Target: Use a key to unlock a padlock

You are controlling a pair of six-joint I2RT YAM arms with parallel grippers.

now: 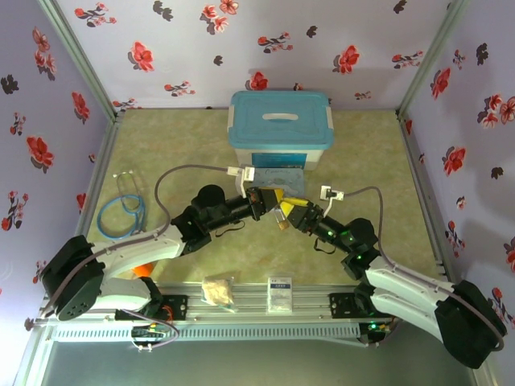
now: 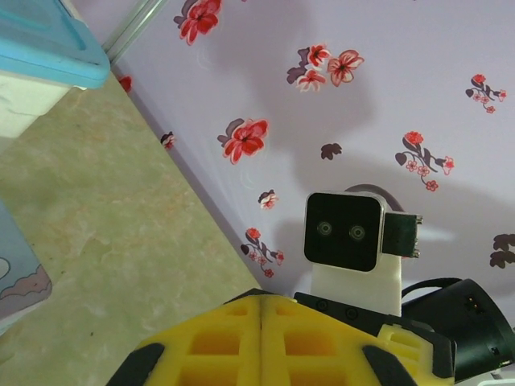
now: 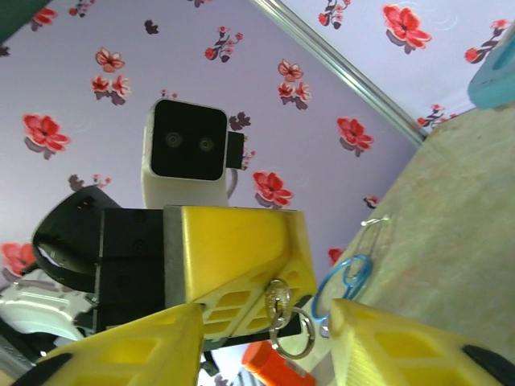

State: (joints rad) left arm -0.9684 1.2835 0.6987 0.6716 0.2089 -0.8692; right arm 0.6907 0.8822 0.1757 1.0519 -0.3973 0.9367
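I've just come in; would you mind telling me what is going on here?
Two robot arms meet in front of a white plastic storage box with a blue lid. The left gripper is clamped shut on small silver metal rings dangling from its yellow tips. The right gripper faces it, fingers apart on either side of those rings. What the rings carry is too small to tell.

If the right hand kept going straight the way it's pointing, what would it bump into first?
Probably the small metal rings dangling from the shut left hand; they hang just ahead, between the open fingers of the right hand. Exact depth is unclear.
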